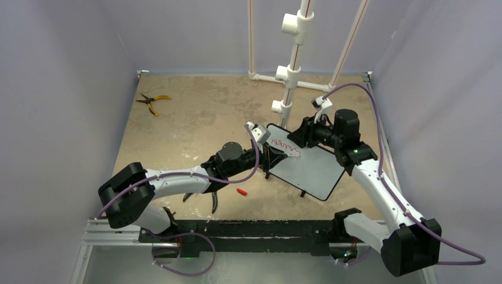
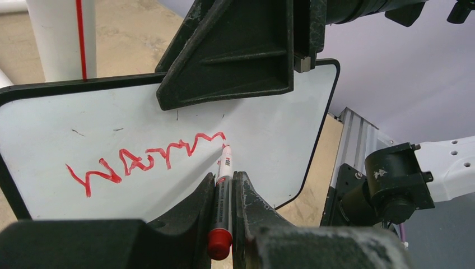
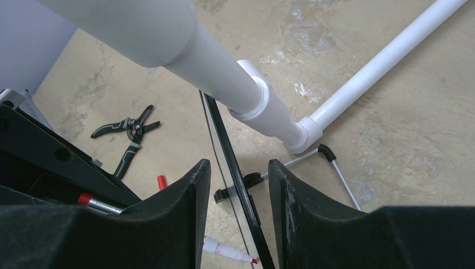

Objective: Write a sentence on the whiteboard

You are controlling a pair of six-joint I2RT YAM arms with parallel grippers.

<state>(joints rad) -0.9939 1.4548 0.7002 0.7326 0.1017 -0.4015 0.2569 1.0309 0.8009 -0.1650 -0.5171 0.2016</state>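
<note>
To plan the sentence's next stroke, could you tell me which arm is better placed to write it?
Left: the left gripper is shut on the red marker, tip at the end of the sentence on the whiteboard; the right gripper merely straddles the board's top edge.

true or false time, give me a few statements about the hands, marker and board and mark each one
1. The left hand holds a red marker. True.
2. The marker's tip hangs well clear of the board. False: it meets the board at the end of the writing.
3. The writing is blue. False: it is red.
4. The right hand straddles the board's top edge. True.
5. Yellow-handled pliers lie on the board. False: they lie on the table, far left.
</note>
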